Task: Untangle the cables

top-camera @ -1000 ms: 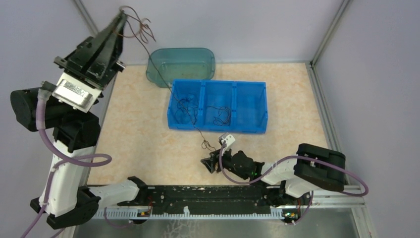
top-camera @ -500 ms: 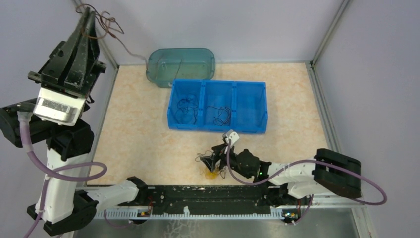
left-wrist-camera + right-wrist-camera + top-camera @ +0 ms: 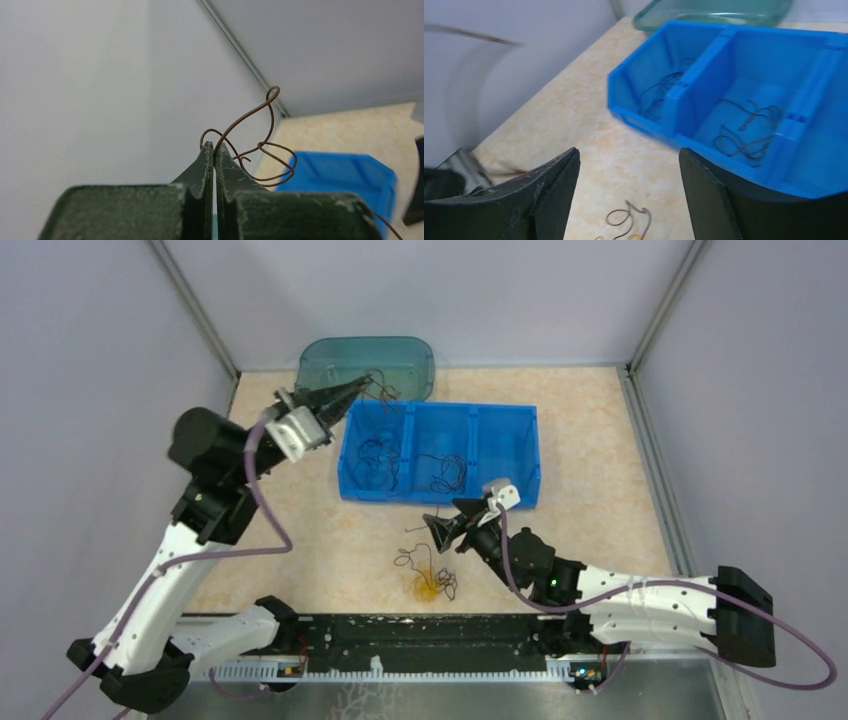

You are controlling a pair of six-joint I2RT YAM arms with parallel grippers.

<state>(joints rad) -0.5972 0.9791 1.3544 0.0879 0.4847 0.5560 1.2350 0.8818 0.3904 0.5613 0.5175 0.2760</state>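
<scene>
The left gripper (image 3: 215,147) is pressed tight on a thin brown cable (image 3: 250,145) near the blue bin (image 3: 440,405). The right gripper (image 3: 628,152) is spread wide and nothing is held. Some cables (image 3: 378,455) are laid in two bin parts. A tangled clump (image 3: 428,578) is left on the table (image 3: 300,530).

one curly brown cable (image 3: 260,145) pinched aloft; dark cables (image 3: 447,472) in blue bin (image 3: 505,455); yellow-black clump (image 3: 428,583) on table (image 3: 300,520).

Cable (image 3: 260,145) end unseen between fingers (image 3: 202,171)
</scene>
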